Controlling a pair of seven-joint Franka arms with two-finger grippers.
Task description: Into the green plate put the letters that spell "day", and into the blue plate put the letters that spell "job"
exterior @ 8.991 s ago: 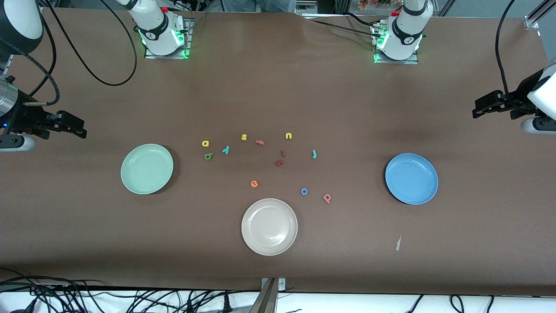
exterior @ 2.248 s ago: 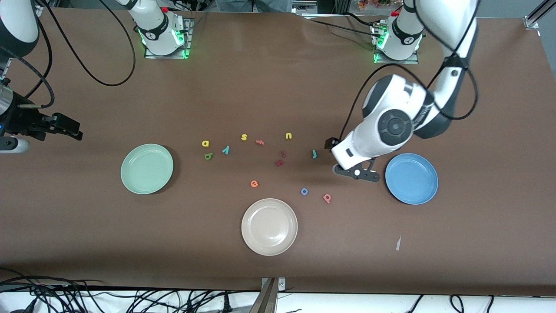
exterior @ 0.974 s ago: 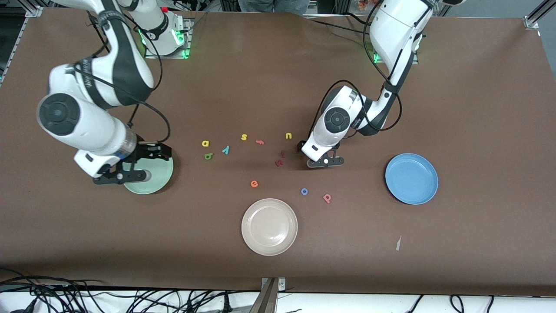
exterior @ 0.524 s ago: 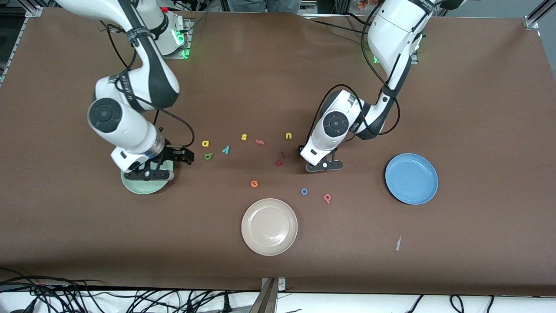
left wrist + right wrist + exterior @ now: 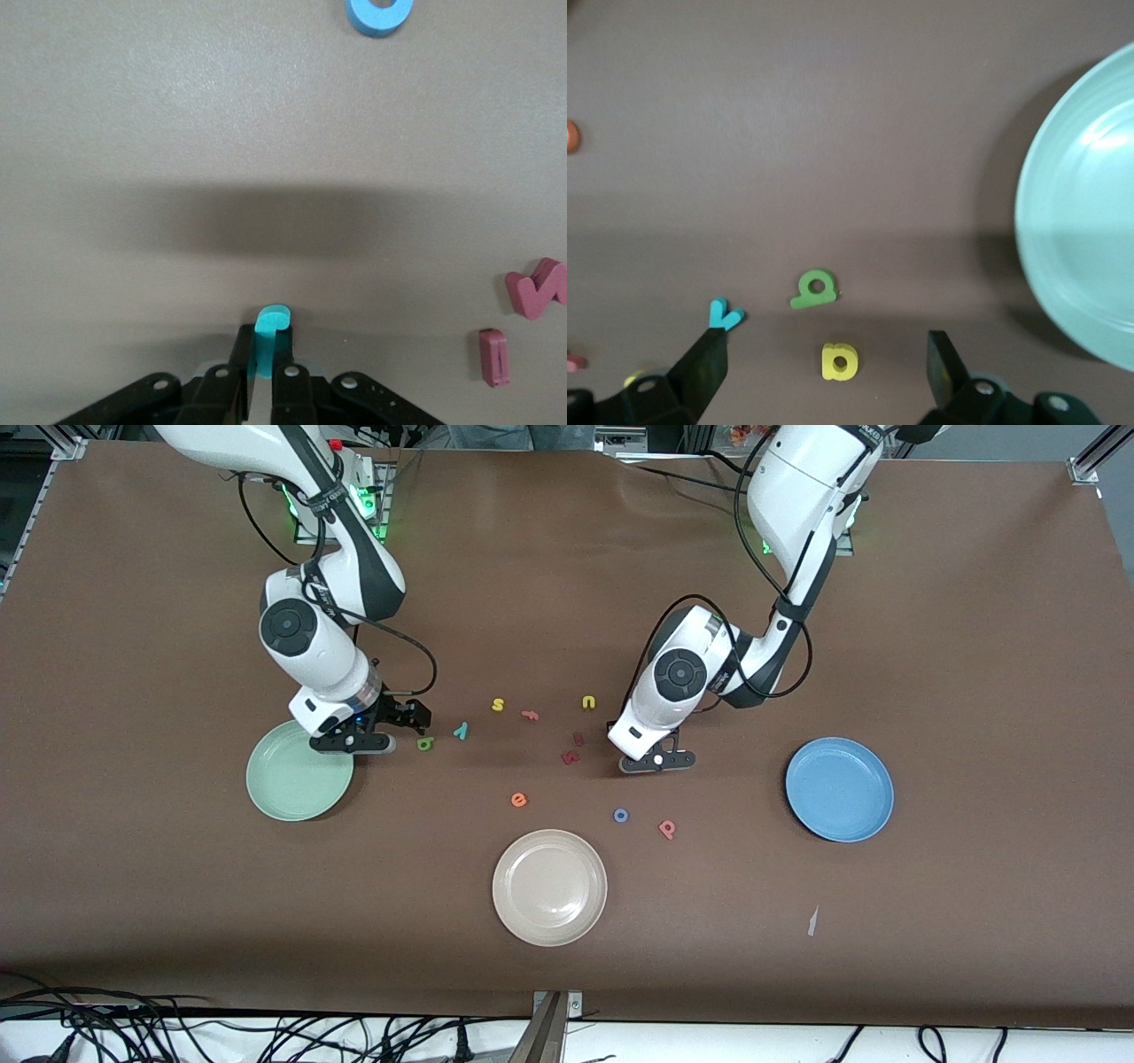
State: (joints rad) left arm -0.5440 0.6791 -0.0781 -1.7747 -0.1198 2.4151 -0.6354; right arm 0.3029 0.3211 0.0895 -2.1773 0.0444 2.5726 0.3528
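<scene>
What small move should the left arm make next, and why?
Probably lift straight up. The left claw is shut on the teal "j", which looks still down at the table, and the blue plate lies off toward the left arm's end. The right claw hangs open over the "a".

foam letters on table: yellow "s" (image 5: 498, 705), yellow "u" (image 5: 588, 702), orange "e" (image 5: 519, 800)

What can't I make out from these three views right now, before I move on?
- Teal "j": the left wrist view shows only its tip; the left gripper shut on it covers the rest, and the arm hides it in the front view.
- Yellow "a": the right gripper hides it in the front view.
- Green plate: cut off by the right wrist view's edge.
</scene>
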